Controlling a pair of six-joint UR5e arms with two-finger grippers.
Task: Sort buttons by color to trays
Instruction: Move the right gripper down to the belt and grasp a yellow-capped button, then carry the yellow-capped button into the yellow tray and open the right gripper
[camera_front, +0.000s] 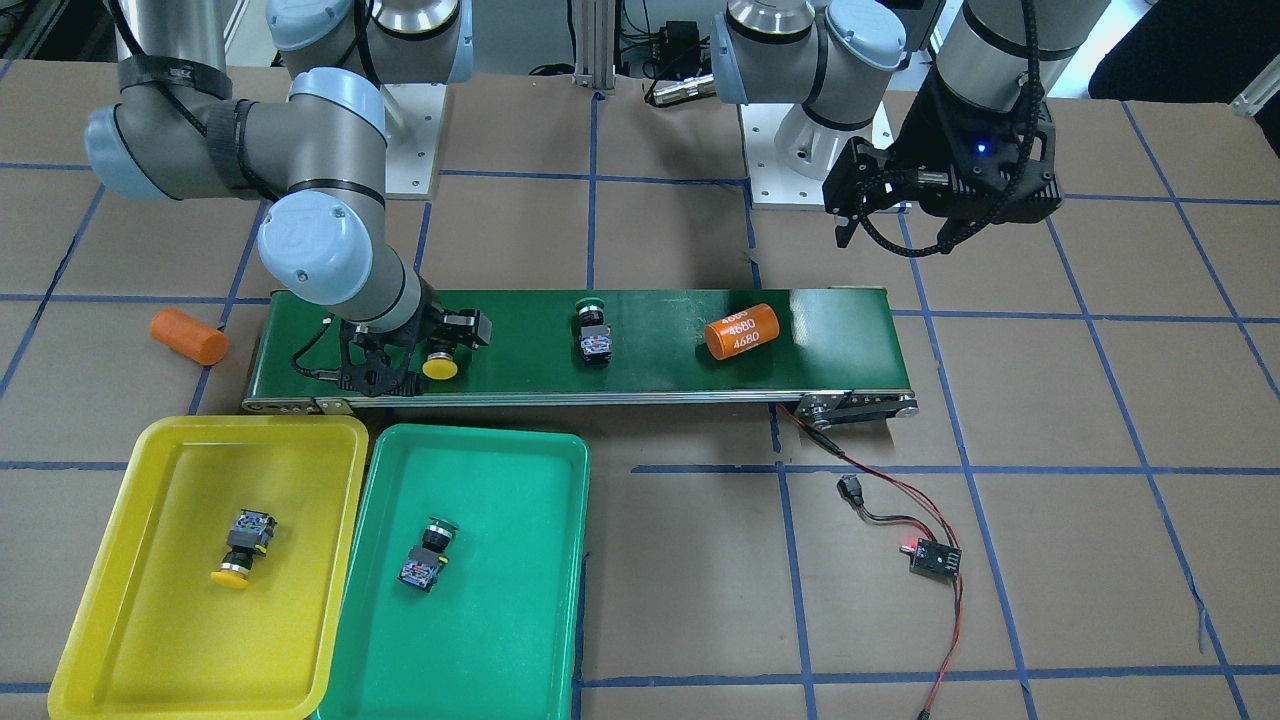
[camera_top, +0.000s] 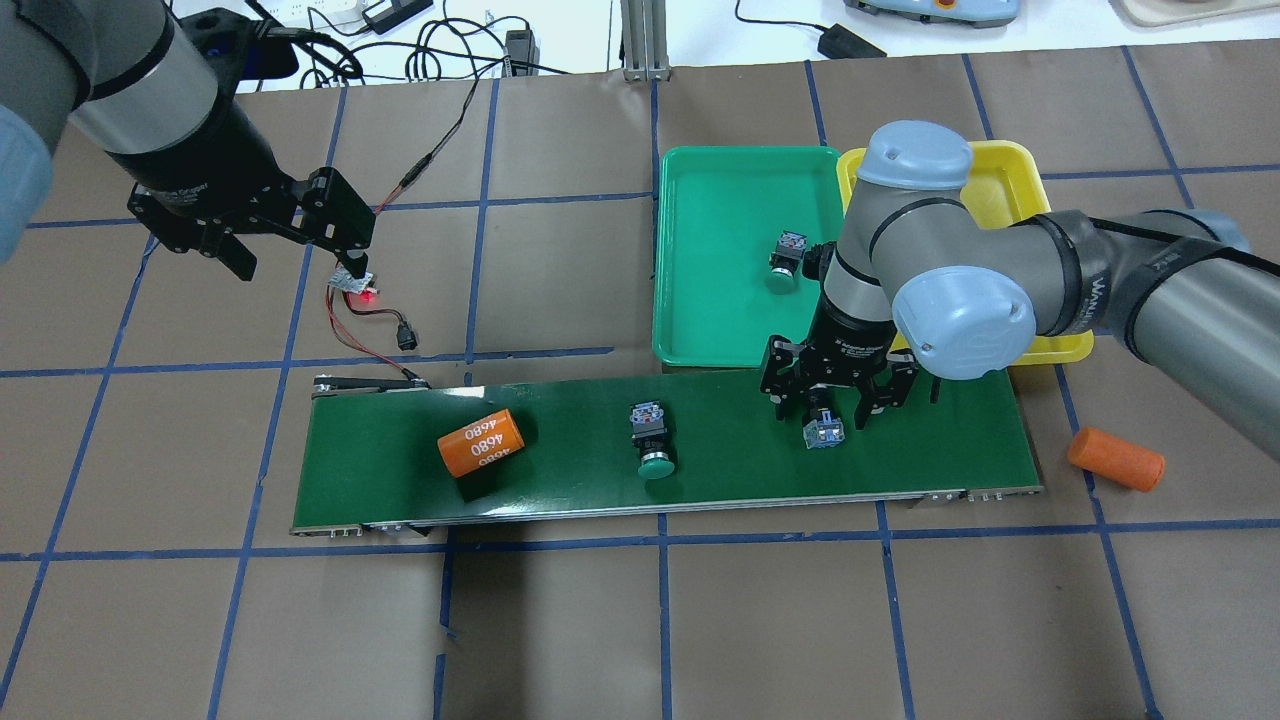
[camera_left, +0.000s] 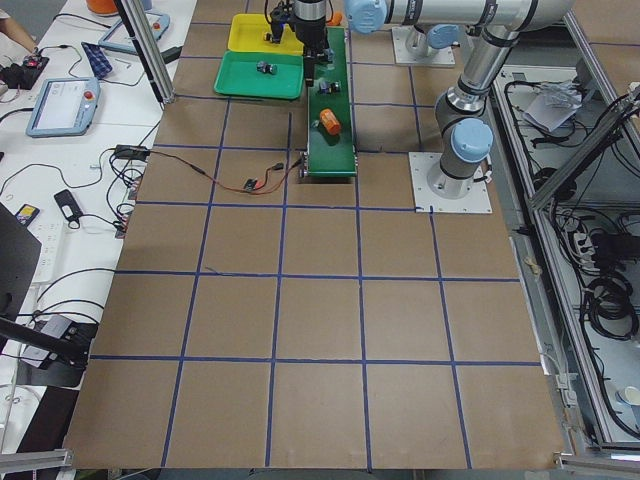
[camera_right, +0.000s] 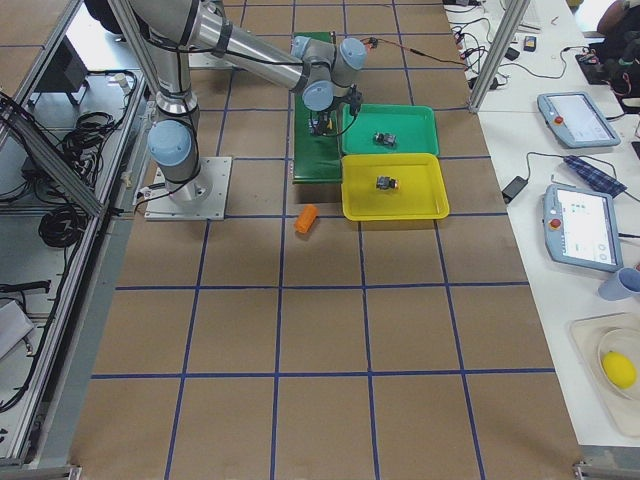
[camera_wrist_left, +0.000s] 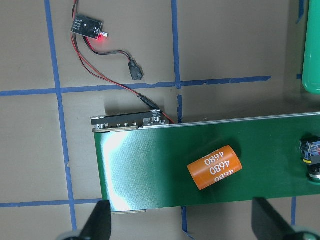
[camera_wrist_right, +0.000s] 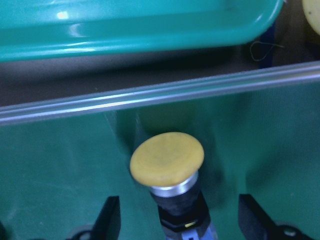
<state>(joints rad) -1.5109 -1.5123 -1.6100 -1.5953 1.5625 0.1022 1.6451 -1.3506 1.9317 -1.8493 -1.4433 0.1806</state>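
Note:
On the dark green belt, my right gripper (camera_top: 832, 405) is lowered around a yellow button (camera_front: 440, 366). It is open: in the right wrist view both fingers stand clear of the button's black body, below the yellow cap (camera_wrist_right: 167, 157). A green button (camera_front: 593, 330) lies mid-belt. The yellow tray (camera_front: 150, 440) holds one yellow button (camera_front: 245, 548). In the green tray (camera_front: 500, 640) lies one green button (camera_front: 428, 555). My left gripper (camera_top: 290, 250) hangs open above the table beyond the belt's other end, holding nothing.
An orange cylinder (camera_front: 741, 331) marked 4680 lies on the conveyor belt (camera_front: 660, 375), and another orange cylinder (camera_front: 188, 336) lies on the table past the belt's end. A small circuit board (camera_front: 935, 557) with red and black wires sits near the belt's motor end.

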